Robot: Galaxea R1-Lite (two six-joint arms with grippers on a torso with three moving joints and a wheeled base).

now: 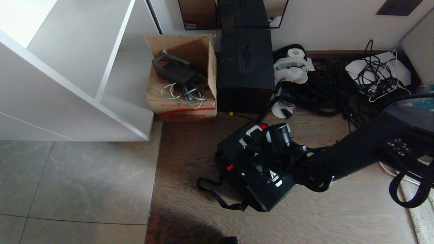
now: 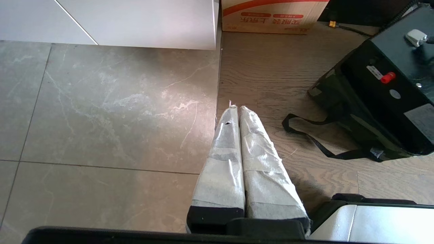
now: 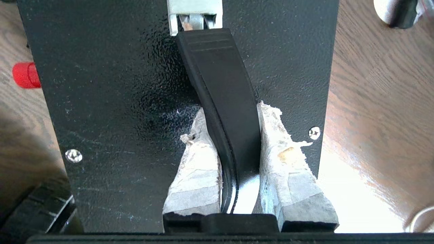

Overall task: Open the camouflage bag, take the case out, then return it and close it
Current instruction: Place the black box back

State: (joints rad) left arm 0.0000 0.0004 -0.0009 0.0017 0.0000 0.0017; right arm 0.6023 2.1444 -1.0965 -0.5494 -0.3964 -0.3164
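Observation:
The case [image 1: 244, 169], flat, black and hard, lies askew on the wood floor; a red knob [image 3: 25, 74] sticks out of its side. My right gripper [image 3: 233, 109] is shut on the case's black strap handle [image 3: 220, 67], one taped finger on each side, below the silver bracket [image 3: 195, 13]. In the head view the right gripper [image 1: 261, 152] sits on top of the case. The camouflage bag [image 2: 339, 108] shows as dark fabric under and along the case's lower side, its black webbing strap [image 1: 217, 195] trailing on the floor. My left gripper [image 2: 236, 107] is parked over the floor, shut and empty.
A brown cardboard carton [image 1: 183, 78] and a taller black box [image 1: 245, 67] stand against the wall behind the case. A tangle of black cables [image 1: 332, 84] and a paper roll [image 1: 295, 53] lie to the right. A white shelf unit [image 1: 67, 67] fills the left.

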